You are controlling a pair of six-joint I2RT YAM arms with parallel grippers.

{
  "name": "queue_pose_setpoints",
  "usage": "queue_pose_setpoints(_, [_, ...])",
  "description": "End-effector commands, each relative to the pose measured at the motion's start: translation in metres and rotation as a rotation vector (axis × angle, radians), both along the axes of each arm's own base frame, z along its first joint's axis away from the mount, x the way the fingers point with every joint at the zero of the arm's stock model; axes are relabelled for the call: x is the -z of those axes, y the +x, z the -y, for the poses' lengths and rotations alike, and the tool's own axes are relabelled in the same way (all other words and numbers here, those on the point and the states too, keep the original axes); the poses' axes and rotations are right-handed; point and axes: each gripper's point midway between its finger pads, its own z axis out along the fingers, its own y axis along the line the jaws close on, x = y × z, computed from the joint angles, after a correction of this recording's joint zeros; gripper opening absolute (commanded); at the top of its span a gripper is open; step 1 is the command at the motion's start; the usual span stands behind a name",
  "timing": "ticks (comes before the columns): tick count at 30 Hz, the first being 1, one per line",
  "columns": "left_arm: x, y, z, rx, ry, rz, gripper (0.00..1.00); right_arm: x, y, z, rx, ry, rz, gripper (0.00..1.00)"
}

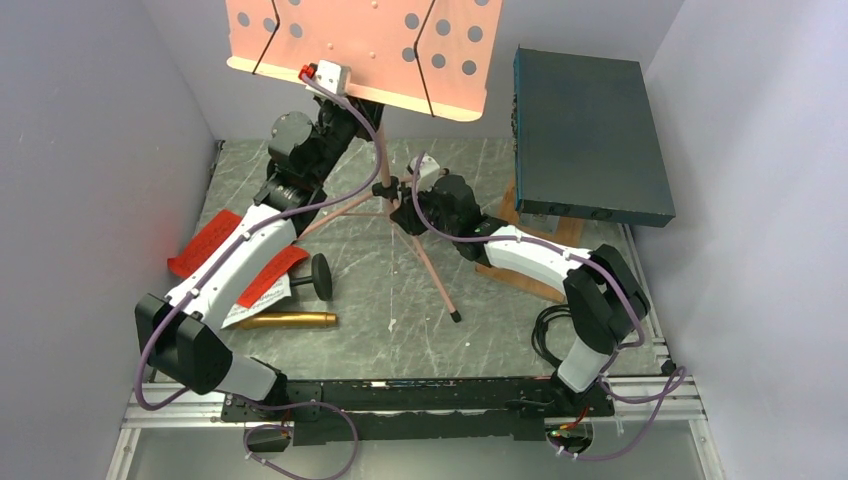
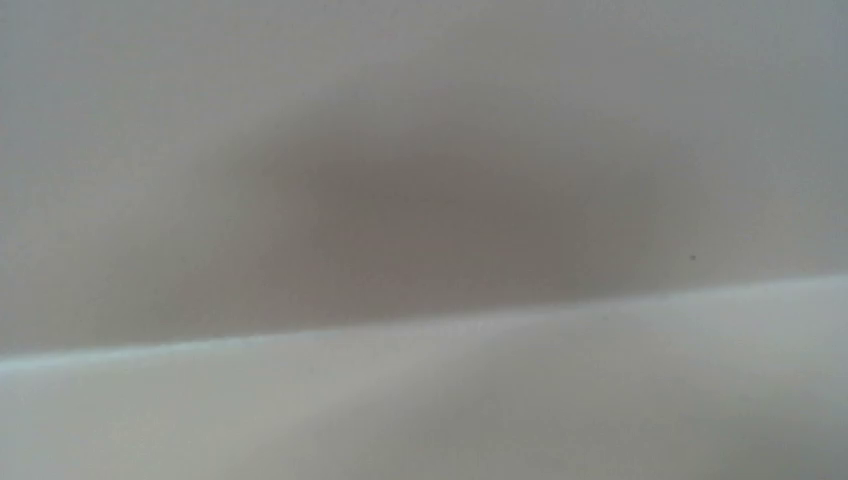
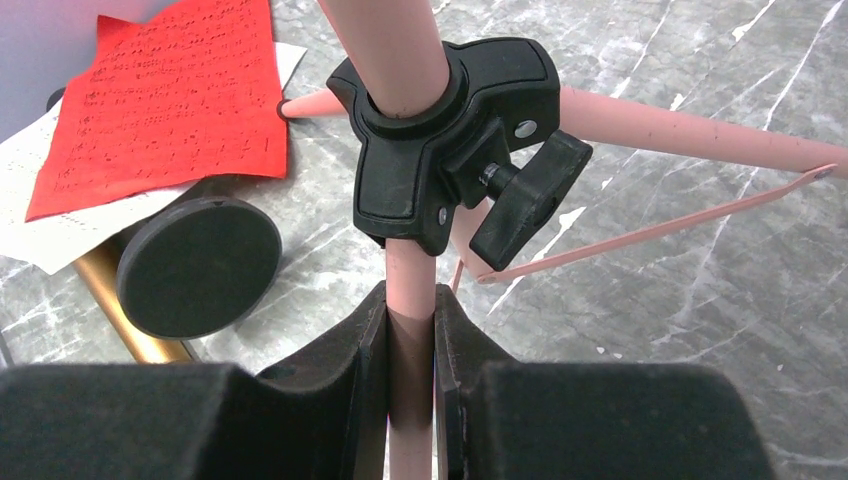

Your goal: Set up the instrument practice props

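Grey marbled bench (image 1: pixel 400 330): right claw (image 3: pixel 410 400) pinching leg of pink perforated music stand (image 1: pixel 360 40) under black tripod hub (image 3: pixel 400 170); keep pole vertical. Left claw (image 1: pixel 312 72) grip: cannot tell.

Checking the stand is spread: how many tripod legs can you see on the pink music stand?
3. One leg is clamped in the right tool close to the black hub, one points toward the red sheet, one runs off right. None seems hidden.
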Motion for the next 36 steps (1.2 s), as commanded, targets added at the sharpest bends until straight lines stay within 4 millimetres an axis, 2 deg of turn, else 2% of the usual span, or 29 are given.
queue_pose_setpoints(1, [-0.042,-0.022,-0.01,0.019,-0.05,0.096,0.0,0.04,0.043,0.059,0.242,-0.137,-0.033,0.0])
queue_pose_setpoints(6, [-0.019,-0.015,0.005,0.079,-0.004,0.053,0.0,0.046,0.049,0.063,0.326,-0.112,-0.047,0.0])
queue_pose_setpoints(8, [-0.016,-0.014,0.01,0.103,0.006,0.05,0.0,0.05,0.051,0.067,0.361,-0.107,-0.055,0.0])
queue_pose_setpoints(11, [-0.021,-0.013,0.019,0.143,0.011,0.057,0.0,0.052,0.053,0.067,0.386,-0.099,-0.065,0.0])
queue_pose_setpoints(13, [-0.035,-0.012,0.022,0.157,0.0,0.069,0.0,0.05,0.055,0.066,0.389,-0.093,-0.061,0.0])
queue_pose_setpoints(16, [-0.037,-0.01,0.026,0.174,-0.009,0.066,0.0,0.052,0.057,0.068,0.398,-0.114,-0.059,0.0])
queue_pose_setpoints(18, [-0.033,-0.01,0.025,0.167,-0.01,0.055,0.0,0.053,0.056,0.069,0.379,-0.132,-0.047,0.0])
queue_pose_setpoints(25, [0.008,-0.005,0.002,0.053,-0.008,-0.045,0.0,0.055,0.04,0.054,0.334,-0.078,-0.08,0.0])
queue_pose_setpoints(27, [0.022,-0.004,-0.002,0.032,-0.009,-0.096,0.08,0.055,0.038,0.046,0.36,-0.043,-0.114,0.0])
queue_pose_setpoints(30, [0.042,-0.005,-0.008,0.008,-0.013,-0.162,0.29,0.054,0.035,0.037,0.411,-0.001,-0.135,0.0])
queue_pose_setpoints(31, [0.046,-0.006,-0.012,-0.006,-0.019,-0.178,0.4,0.054,0.033,0.034,0.431,0.011,-0.142,0.0])
queue_pose_setpoints(34, [0.059,-0.012,-0.016,-0.012,-0.025,-0.221,0.54,0.058,0.034,0.039,0.493,0.031,-0.156,0.0])
queue_pose_setpoints(36, [0.067,-0.019,-0.016,-0.001,-0.025,-0.257,0.69,0.061,0.034,0.043,0.523,0.045,-0.164,0.0])
